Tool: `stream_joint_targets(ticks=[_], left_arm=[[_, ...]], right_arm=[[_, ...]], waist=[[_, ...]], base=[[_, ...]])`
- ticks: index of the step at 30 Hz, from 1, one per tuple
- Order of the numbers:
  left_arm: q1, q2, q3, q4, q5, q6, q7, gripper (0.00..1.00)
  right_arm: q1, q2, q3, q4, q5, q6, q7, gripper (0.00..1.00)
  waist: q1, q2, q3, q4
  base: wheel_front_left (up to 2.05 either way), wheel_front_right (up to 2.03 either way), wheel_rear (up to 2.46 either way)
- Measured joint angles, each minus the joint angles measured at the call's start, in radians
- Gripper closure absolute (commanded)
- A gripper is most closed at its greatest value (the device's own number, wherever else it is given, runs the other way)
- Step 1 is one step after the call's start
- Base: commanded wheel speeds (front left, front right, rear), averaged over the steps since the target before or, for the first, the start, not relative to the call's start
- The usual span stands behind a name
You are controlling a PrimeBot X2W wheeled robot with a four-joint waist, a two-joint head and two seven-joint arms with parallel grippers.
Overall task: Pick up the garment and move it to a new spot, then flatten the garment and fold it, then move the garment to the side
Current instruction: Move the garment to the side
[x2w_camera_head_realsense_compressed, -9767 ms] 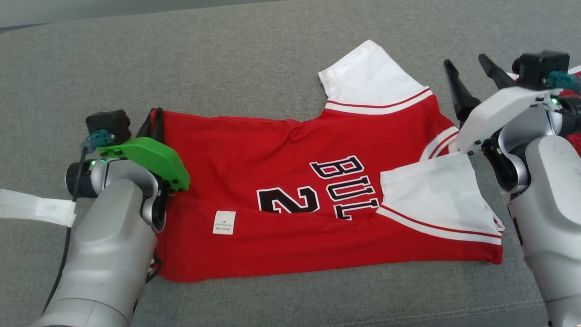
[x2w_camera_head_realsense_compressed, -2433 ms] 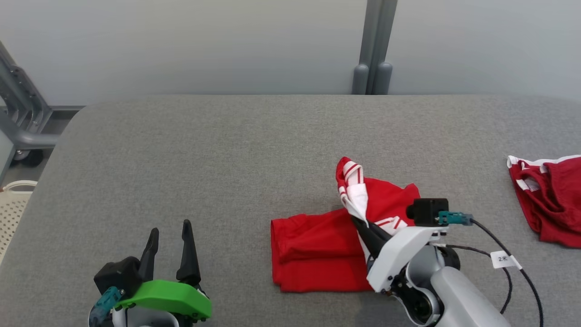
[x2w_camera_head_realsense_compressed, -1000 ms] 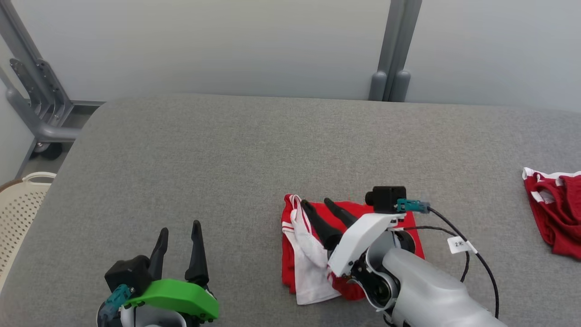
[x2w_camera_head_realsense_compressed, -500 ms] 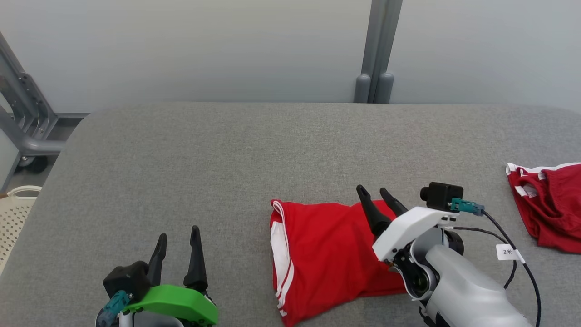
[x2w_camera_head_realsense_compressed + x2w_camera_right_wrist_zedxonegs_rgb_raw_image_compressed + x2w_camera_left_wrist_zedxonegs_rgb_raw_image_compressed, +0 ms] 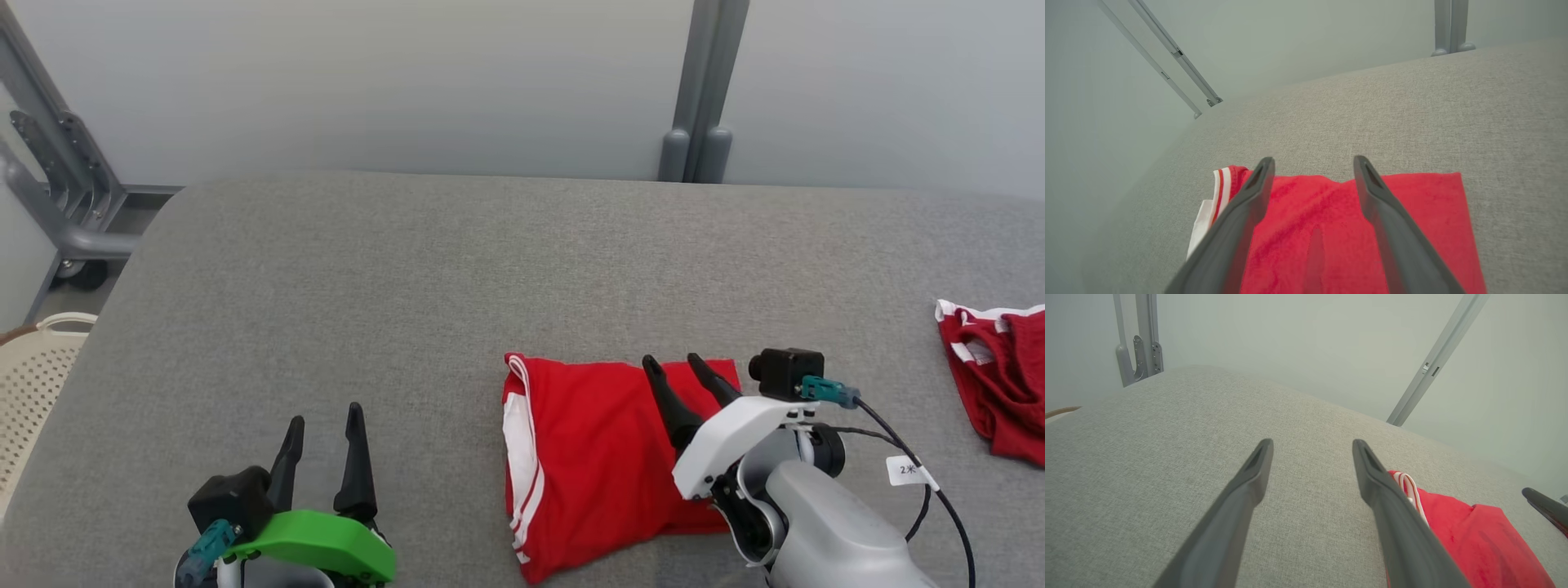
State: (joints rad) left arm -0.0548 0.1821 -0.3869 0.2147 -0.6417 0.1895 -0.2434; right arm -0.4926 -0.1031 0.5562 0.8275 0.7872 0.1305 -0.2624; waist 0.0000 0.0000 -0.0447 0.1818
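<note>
Red folded garment (image 5: 596,457) under right gripper (image 5: 671,359), head view adds basket (image 5: 33,384)

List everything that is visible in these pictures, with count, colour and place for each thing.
folded garment: one, red with white stripes, on the surface, right of middle
second garment: one, red with white trim, crumpled at the surface's right edge
padded surface: one, grey, under both garments
basket: one, cream, beside the surface at far left
upright post: one, grey, behind the surface
wheeled frame: one, grey, back left
left gripper: one, dark fingers, green mount, open over bare surface, lower left
right gripper: one, dark fingers, white mount, open over the folded garment
</note>
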Motion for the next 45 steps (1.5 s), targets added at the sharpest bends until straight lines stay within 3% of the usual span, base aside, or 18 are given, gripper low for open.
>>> stream_joint_targets(ticks=[4,6,19,30,37,45], left_arm=[[-0.004,0.001,-0.001,-0.01,0.0,0.0,0.0,0.0],[-0.008,0.002,-0.001,-0.013,0.001,0.001,0.0,0.0],[-0.038,0.0,-0.012,-0.025,0.005,0.001,0.004,0.0],[-0.055,-0.007,-0.012,-0.019,0.005,-0.005,-0.004,0.0],[-0.059,-0.01,-0.007,-0.012,0.005,-0.006,-0.006,0.0],[-0.058,-0.009,0.002,-0.009,0.005,-0.005,-0.01,0.0]], right_arm=[[0.015,0.023,-0.013,0.01,-0.05,0.0,0.0,0.91],[0.016,0.031,-0.02,0.017,-0.074,0.0,0.0,1.0],[0.013,0.053,0.034,0.106,-0.119,0.0,0.0,1.0],[-0.045,0.055,0.214,0.148,-0.052,0.0,0.022,1.0],[-0.08,0.055,0.296,0.177,-0.002,0.0,0.037,1.0],[-0.124,0.054,0.347,0.158,0.041,0.0,0.014,1.0]], waist=[[0.0,0.0,0.007,0.031],[0.0,0.0,0.012,0.048],[0.0,0.0,0.052,0.182],[0.0,0.0,0.093,0.276],[0.0,0.0,0.108,0.288],[0.0,0.0,0.1,0.25]], base=[[0.0,0.0,0.0],[0.0,0.0,0.0],[0.0,0.0,0.0],[0.0,0.0,0.0],[0.0,0.0,0.0],[0.0,0.0,0.0]])
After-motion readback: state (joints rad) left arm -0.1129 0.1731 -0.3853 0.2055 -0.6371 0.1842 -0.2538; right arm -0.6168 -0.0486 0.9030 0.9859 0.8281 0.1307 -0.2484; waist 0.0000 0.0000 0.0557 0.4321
